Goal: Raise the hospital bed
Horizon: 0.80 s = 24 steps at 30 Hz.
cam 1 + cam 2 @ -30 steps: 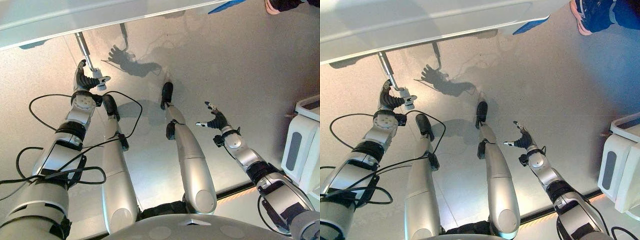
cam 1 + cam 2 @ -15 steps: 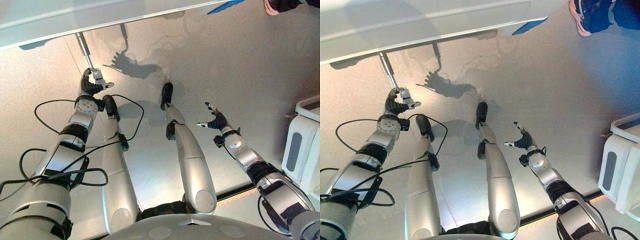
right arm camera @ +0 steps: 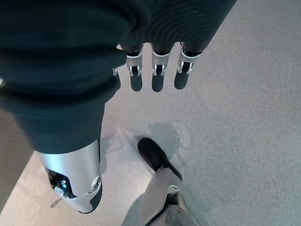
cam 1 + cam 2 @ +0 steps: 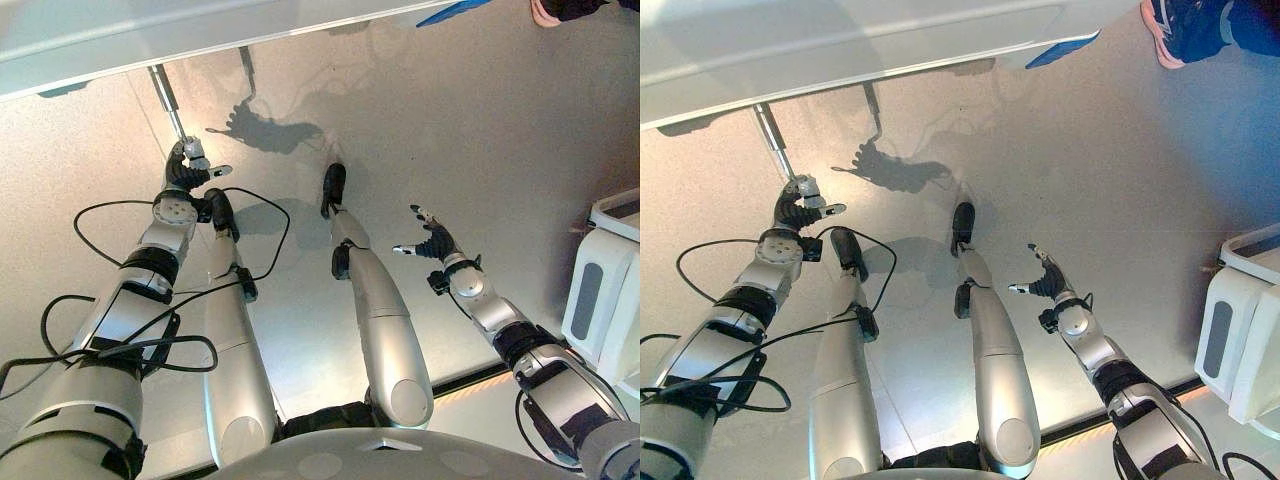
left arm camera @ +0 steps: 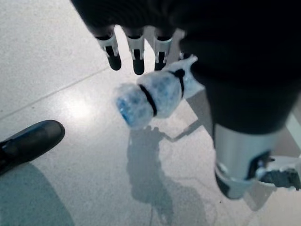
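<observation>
- Overhead, the hospital bed (image 4: 150, 35) runs as a long pale frame across the far edge of the head views, above a speckled grey floor (image 4: 1070, 170).
- A white cabinet (image 4: 605, 290) with a grey panel stands on the floor at the robot's right side, well apart from the bed.
- From under the bed frame a thin metal crank rod (image 4: 168, 100) slants down toward the robot, on its left side.
- At the lower end of that rod sits the crank handle (image 5: 150, 96), a pale wrapped knob with dark bands round it; in the left wrist view it lies just under the hand's dark cover.
- The left hand (image 4: 186, 170) is raised at the end of the rod, with its fingers open beside the handle. In the left wrist view the fingers (image 5: 137, 59) hang in a row just beside the knob, and the thumb's dark-tipped end shows off to the side.
- The right hand (image 4: 1045, 281) hangs over bare floor on the robot's right, well apart from the bed and the crank. Its fingers are spread and relaxed and it holds nothing; in the right wrist view the fingers (image 3: 157, 75) point straight out in a row above the floor.
- A person's shoe (image 4: 1185, 30), blue with a pink sole, rests on the floor at the far right corner, beyond the end of the bed.
- Beside it a small blue sheet (image 4: 1060, 50) lies partly under the bed's edge.
</observation>
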### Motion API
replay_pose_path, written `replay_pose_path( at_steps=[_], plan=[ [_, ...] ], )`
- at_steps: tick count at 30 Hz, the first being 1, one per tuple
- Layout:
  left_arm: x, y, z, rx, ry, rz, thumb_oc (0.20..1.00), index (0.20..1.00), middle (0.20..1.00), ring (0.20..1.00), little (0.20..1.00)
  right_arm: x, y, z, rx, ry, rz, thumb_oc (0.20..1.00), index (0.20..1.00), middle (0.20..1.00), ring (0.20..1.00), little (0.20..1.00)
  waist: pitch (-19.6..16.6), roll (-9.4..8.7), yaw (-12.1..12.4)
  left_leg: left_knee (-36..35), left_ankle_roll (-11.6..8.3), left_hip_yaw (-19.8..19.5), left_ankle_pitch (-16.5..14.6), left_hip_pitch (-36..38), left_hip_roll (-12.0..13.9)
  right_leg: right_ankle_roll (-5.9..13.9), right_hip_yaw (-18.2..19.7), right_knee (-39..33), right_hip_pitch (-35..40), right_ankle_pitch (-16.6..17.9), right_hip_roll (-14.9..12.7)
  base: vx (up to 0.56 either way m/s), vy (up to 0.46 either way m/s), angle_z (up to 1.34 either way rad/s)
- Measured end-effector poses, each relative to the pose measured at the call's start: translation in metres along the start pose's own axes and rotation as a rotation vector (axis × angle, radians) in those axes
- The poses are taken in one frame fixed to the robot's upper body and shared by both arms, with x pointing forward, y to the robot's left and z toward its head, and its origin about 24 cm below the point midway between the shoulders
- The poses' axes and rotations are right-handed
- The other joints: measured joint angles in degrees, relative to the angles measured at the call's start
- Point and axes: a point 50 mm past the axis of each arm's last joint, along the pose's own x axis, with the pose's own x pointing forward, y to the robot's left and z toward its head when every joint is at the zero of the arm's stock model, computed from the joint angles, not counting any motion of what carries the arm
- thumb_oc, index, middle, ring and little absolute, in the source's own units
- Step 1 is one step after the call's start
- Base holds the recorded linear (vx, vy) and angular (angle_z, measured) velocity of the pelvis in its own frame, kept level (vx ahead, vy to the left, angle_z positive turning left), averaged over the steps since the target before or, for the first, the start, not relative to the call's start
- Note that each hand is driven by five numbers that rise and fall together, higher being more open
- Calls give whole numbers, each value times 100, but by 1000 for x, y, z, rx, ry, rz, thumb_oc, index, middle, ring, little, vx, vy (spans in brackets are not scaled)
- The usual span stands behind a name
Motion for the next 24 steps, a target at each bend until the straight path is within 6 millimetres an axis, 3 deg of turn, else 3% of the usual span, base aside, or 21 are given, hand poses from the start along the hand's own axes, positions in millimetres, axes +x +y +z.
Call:
replay_pose_path(
  at_steps=[24],
  plan=[
    [0, 0, 1, -2, -4, 1, 1000, 1000, 1000, 1000, 1000, 0, 0, 0, 0, 0, 10, 1000, 1000, 1000, 1000, 1000, 0, 0, -8, 28, 0, -5, 0, -164, 5, -9, -1, 14, -148, 6, 1, 0, 0, 0]
  ],
)
